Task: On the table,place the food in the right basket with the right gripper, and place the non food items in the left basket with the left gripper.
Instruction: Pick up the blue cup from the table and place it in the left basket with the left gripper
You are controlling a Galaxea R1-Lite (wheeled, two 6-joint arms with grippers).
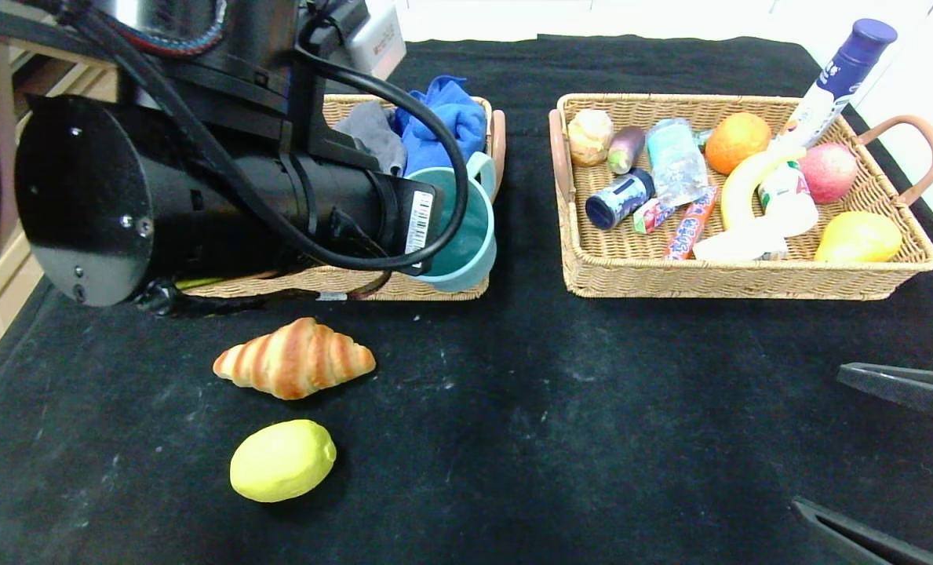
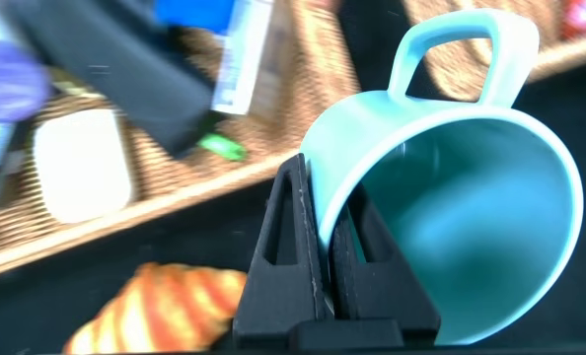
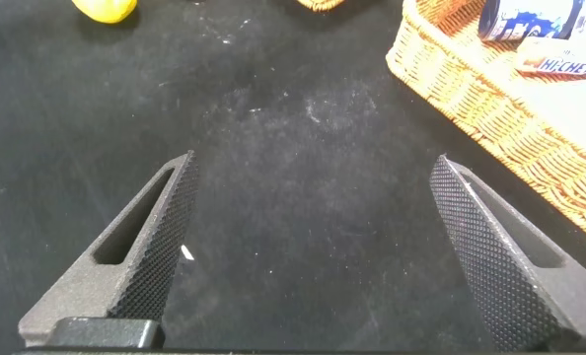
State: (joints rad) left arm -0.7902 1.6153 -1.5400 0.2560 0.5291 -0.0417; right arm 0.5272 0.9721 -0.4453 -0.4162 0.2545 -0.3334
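- Two foods are left on the desk (image 1: 560, 408): the croissant (image 1: 294, 358) just in front of the left basket (image 1: 333, 284), and the lemon (image 1: 282, 460) a little nearer the robot than the croissant.
- Left gripper (image 2: 328, 232) has its fingers (image 2: 291, 222) pressed together on the wall of the pale blue mug (image 2: 471, 212), one finger inside, one outside. The mug hangs tilted at the front corner of the left basket, mouth turned sideways.
- Risk: the pinch is on a thin rim only, so the mug could swivel or slip if the arm jolts.
- Risk: released here, the mug might catch the basket's front edge and roll out toward the croissant; it looks safer to carry it deeper over the blue cloth (image 1: 442, 118) first.
- Risk: the left arm's cable loops near the basket wall and could drag it when the arm pulls away.
- Right gripper (image 3: 318, 251) hovers well above bare desk in front of the right basket (image 1: 741, 275), fingers spread wide and holding nothing.
- Risk: both foods lie on the left basket's side, so the right arm must reach across; moving before the left arm clears could bring the arms together.
- Risk: the lemon is round and may roll off a shallow grip.
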